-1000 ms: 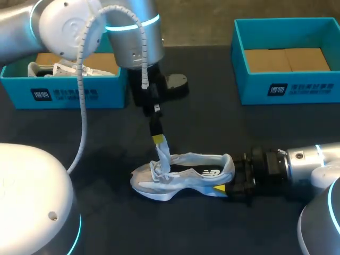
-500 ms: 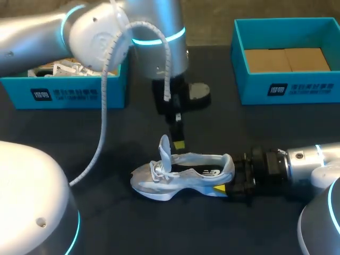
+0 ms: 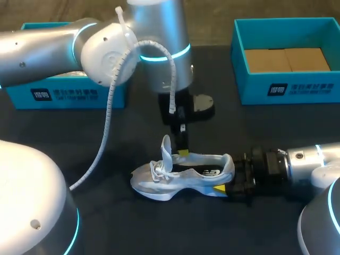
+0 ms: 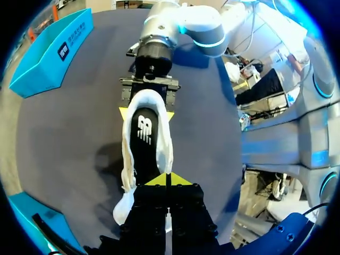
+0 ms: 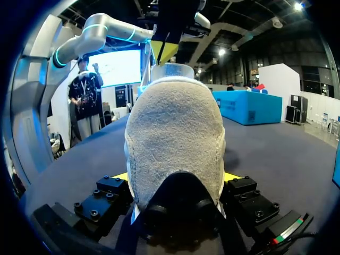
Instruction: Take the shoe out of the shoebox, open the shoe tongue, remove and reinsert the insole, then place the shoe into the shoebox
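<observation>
Shoe: a pale grey trainer lying on its sole near the middle of the bench. Its toe points to my left and its heel to my right. It is outside both boxes.

Tongue: pulled up, standing above the laces at the front of the opening.

Insole: dark, lying inside the shoe, seen through the opening in the left wrist view.

Left end effector: hangs down at a slight tilt over the shoe, just behind the tongue, with its tip at the rim of the opening. In the left wrist view its yellow tips are pressed together and nothing shows between them. I cannot tell whether they touch the insole.

Right end effector: level with the bench and clamped on the heel, with one yellow finger on each side of the grey heel cup. The left wrist view shows the same grip from above, a yellow tip against either side of the heel.

Left shoebox: teal, at the far left of the bench, well apart from the shoe. My left arm covers most of it.

Right shoebox: teal, open, at the far right of the bench, with brown cardboard on its floor and no shoe in it.
</observation>
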Tool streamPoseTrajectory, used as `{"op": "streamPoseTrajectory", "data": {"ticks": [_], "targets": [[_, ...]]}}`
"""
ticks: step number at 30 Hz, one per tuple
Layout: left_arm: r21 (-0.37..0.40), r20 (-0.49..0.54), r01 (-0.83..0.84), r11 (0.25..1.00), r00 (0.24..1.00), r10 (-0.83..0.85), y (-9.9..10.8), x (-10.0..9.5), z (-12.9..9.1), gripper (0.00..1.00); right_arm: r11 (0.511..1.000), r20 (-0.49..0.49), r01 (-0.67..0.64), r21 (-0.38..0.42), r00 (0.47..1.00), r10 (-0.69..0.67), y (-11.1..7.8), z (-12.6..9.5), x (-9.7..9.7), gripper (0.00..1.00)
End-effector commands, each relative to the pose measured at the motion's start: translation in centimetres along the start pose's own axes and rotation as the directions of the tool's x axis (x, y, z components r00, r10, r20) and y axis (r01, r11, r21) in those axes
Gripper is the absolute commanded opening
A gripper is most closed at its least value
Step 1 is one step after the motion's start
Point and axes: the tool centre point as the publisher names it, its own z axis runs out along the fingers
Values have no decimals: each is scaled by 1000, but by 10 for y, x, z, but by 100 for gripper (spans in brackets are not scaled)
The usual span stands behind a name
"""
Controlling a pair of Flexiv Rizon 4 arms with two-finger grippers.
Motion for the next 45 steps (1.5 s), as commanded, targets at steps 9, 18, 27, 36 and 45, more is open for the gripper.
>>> {"op": "streamPoseTrajectory", "data": {"ticks": [9,18,27,36,45], "targets": [[-54,-35,-15,998,999,14,-22,-27,70,0,1000,2,-1,2,1000,1,-1,1,0,0],[-75,-85,-11,997,996,4,-22,-30,94,0,1000,2,-1,2,1000,1,-1,1,0,0],[-90,-100,-18,996,995,9,-4,-17,113,0,1000,2,-1,2,1000,1,-1,1,0,0],[-89,-84,-22,996,996,14,7,-8,117,0,1000,2,-1,2,1000,1,-1,1,0,0],[-99,-8,-12,995,1000,11,6,-9,124,36,1000,2,-1,2,1000,1,-1,1,0,0]]}}
